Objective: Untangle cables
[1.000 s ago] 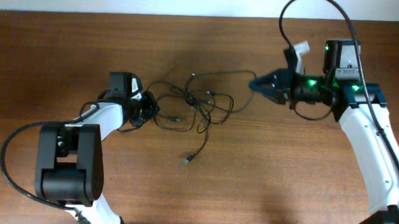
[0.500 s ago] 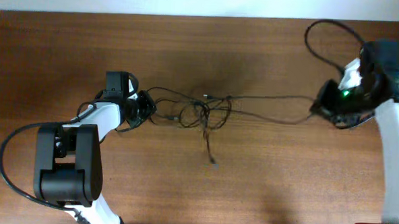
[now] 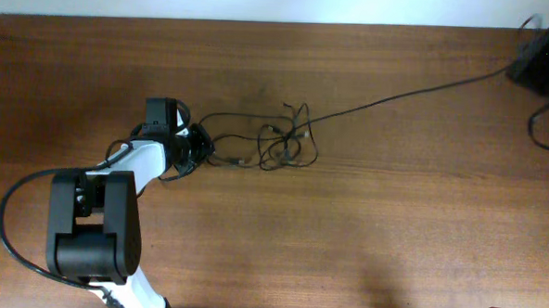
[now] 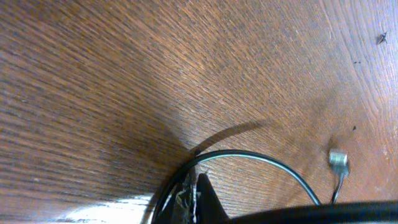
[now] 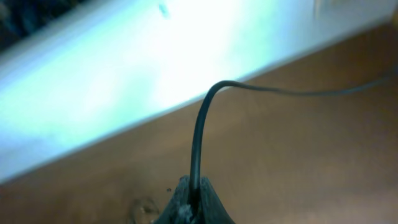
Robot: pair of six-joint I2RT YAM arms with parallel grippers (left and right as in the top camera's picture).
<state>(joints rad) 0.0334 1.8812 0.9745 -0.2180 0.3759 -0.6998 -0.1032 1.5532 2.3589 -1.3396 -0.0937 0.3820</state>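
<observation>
While both claws pinch wire, cables (image 3: 282, 145): knot left of the table (image 3: 345, 250) centre, one strand stretched to far right corner.
Left claw (image 3: 200, 151): closed on strand beside knot.
Right claw (image 5: 191, 196): closed on stretched strand.
Nearby: loose plug (image 4: 337, 159).

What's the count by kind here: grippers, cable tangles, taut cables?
Grippers: 2, left gripper and right gripper
Cable tangle: 1
Taut cable: 1
Total: 4
</observation>
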